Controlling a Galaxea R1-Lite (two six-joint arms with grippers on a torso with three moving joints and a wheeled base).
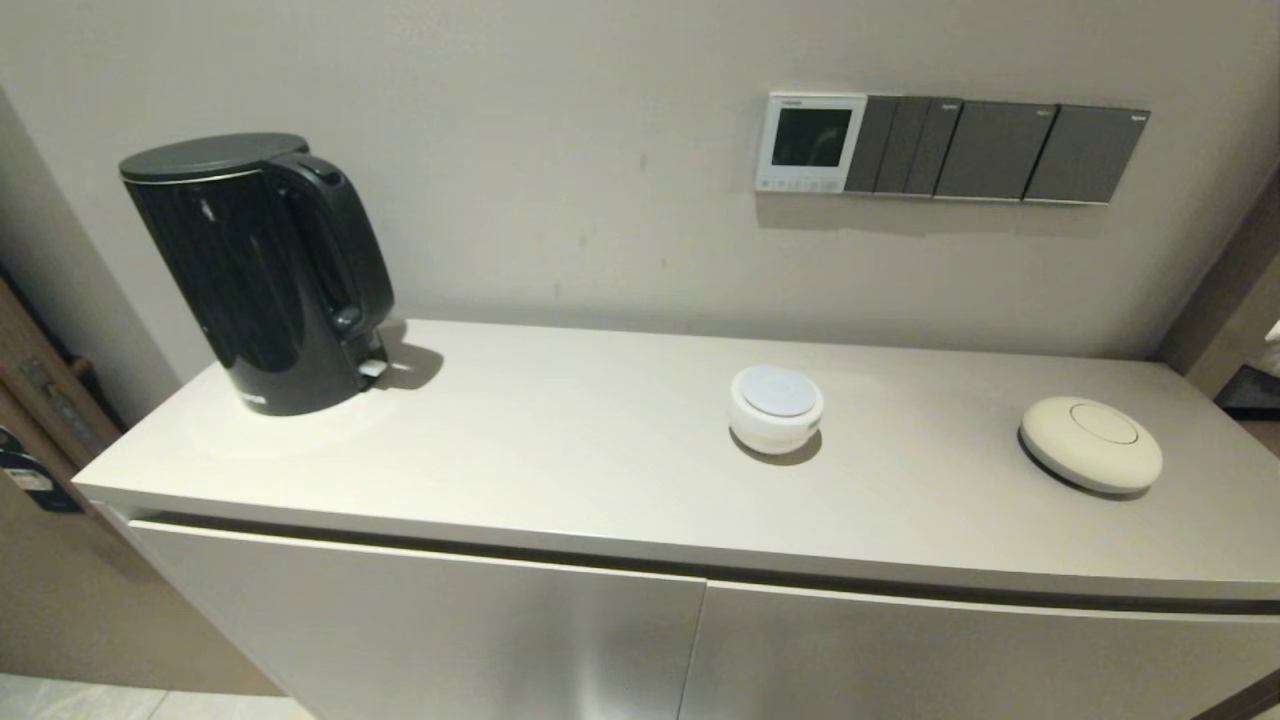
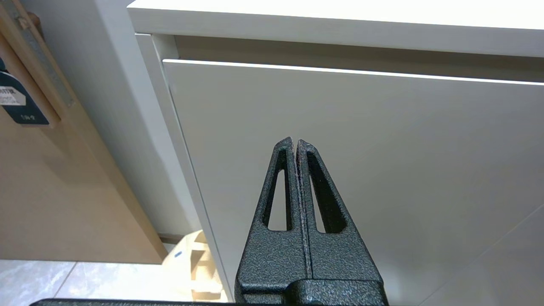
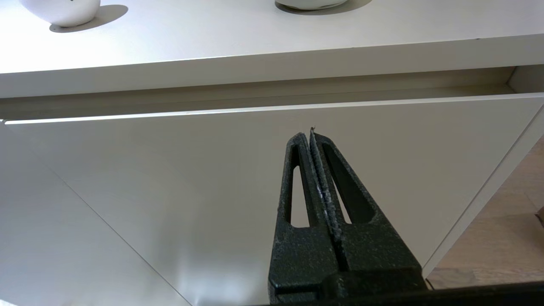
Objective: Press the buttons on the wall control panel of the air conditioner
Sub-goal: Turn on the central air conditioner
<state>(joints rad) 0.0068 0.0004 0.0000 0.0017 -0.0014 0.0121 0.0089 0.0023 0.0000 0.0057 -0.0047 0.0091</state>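
Observation:
The air conditioner's wall control panel (image 1: 810,142) is a small white-framed thermostat with a dark screen, on the wall above the cabinet. Its row of tiny pale buttons (image 1: 798,184) runs along the bottom strip. Neither arm shows in the head view. My left gripper (image 2: 295,141) is shut and empty, low in front of the left cabinet door. My right gripper (image 3: 309,136) is shut and empty, low in front of the right cabinet door, below the countertop edge.
Dark grey switch plates (image 1: 1000,150) sit right of the panel. On the countertop (image 1: 600,450) stand a black kettle (image 1: 260,270), a small round white container (image 1: 776,407) and a flat cream disc (image 1: 1090,443). A wooden door frame (image 2: 25,63) is at the left.

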